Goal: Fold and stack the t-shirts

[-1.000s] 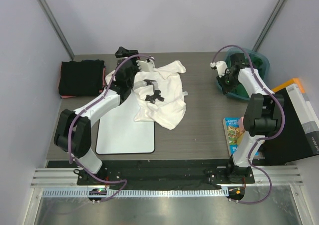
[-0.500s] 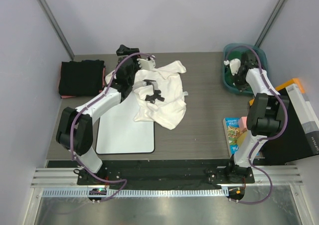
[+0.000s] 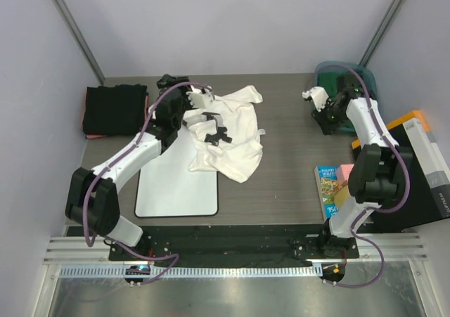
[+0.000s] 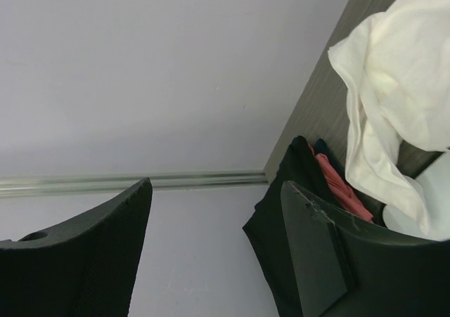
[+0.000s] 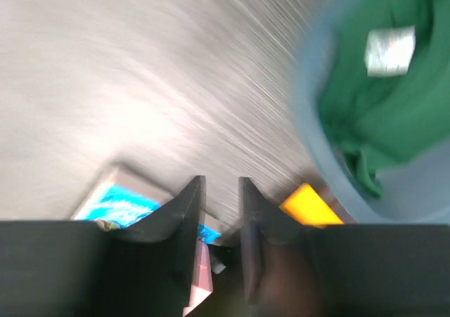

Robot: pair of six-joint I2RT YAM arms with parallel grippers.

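Overhead, the white t-shirt [image 3: 228, 131] lies crumpled near the middle of the table [image 3: 288, 155]. Its small black markings face up, and its near-left edge spills onto the white board with a black rim [image 3: 176, 190]. The left gripper [image 3: 170, 83] hangs at the far left of that heap, between it and the folded pile of black t-shirts [image 3: 112, 110] by the left wall. In its wrist view the two fingers [image 4: 84, 261] are spread wide with only wall and an edge of the black pile showing between them. The white cloth bunches off to the right of the right-hand finger and does not reach into the gap. Below that cloth, the pinkish-red t-shirt [image 4: 339, 185] peeks out as a thin layer among the dark folds of the pile.

Across the table, the right gripper [image 3: 328, 122] sits at the near-left side of the teal basin [image 3: 325, 69]. Its wrist view is smeared with blur, yet the fingers [image 5: 188, 211] show drawn almost together, with a thin slot between them and no cloth in it. The green t-shirt [image 5: 380, 113] lies bundled inside the basin, up and to the right of the fingertips and well clear of them. A picture book [image 3: 328, 188] rests on the table near the right arm's base, beside a black box [image 3: 415, 183].
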